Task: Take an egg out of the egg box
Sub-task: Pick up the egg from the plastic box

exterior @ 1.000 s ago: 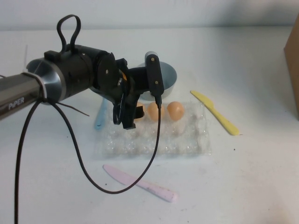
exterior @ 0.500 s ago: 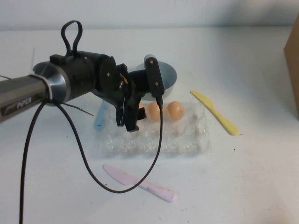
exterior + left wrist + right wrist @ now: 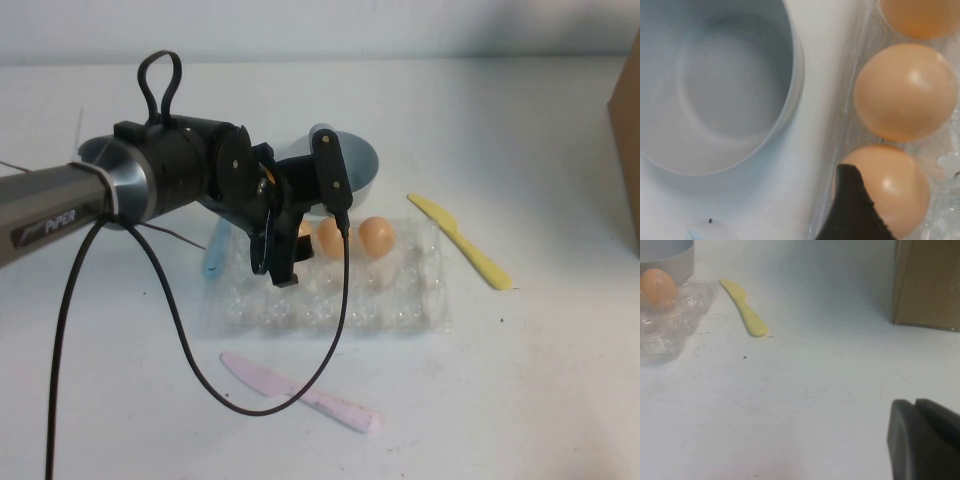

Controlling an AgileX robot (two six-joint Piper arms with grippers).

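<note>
The clear plastic egg box [image 3: 330,300] lies mid-table with three orange-tan eggs in its far row. My left gripper [image 3: 285,255] hangs over the box's far left corner, open, at the leftmost egg [image 3: 303,230], which it partly hides. In the left wrist view one black finger [image 3: 850,210] lies against that egg [image 3: 900,185]; the other finger is out of frame. The two other eggs [image 3: 328,238] [image 3: 376,237] sit beside it. My right gripper [image 3: 915,412] is shut and empty, low over bare table, out of the high view.
A round grey bowl [image 3: 360,165] stands just behind the box. A yellow knife [image 3: 460,240] lies to the right, a pink knife [image 3: 300,392] in front, a blue knife [image 3: 214,250] at the left. A cardboard box [image 3: 628,150] stands at the far right. A black cable loops below the left arm.
My left gripper has shifted slightly lower, closer onto the leftmost egg. The eggs and box have not moved.
</note>
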